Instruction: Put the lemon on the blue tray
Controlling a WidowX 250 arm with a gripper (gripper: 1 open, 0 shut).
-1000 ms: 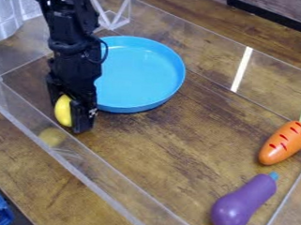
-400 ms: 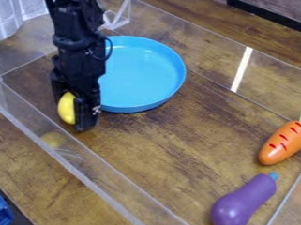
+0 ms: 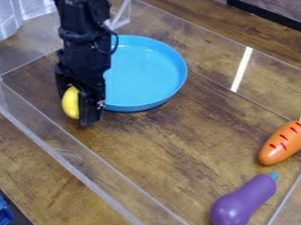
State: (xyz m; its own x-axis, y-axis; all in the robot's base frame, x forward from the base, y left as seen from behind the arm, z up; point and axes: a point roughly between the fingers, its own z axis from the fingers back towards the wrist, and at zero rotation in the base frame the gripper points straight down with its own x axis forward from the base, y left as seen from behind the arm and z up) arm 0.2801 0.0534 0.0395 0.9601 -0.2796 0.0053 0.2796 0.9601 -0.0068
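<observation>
1. Gripper (image 3: 77,106), near desk's left edge, is clamped on the lemon (image 3: 71,102). It has risen a bit vs a sec ago, so the lemon is now off the desk (image 3: 177,148).
2. Blue tray (image 3: 162,73) sits just right of the lemon, toward the back edge, empty. Judgement: pickup done; carry over the rim + release still to do.
3. Eggplant (image 3: 243,205) & carrot (image 3: 284,141) lie by the right edge, close together.

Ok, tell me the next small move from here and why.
Probably carry the lemon sideways over the blue tray before releasing. The gripper is shut on it, just off the wood, but it hangs outside the tray's near-left rim, so opening now would likely miss.
</observation>
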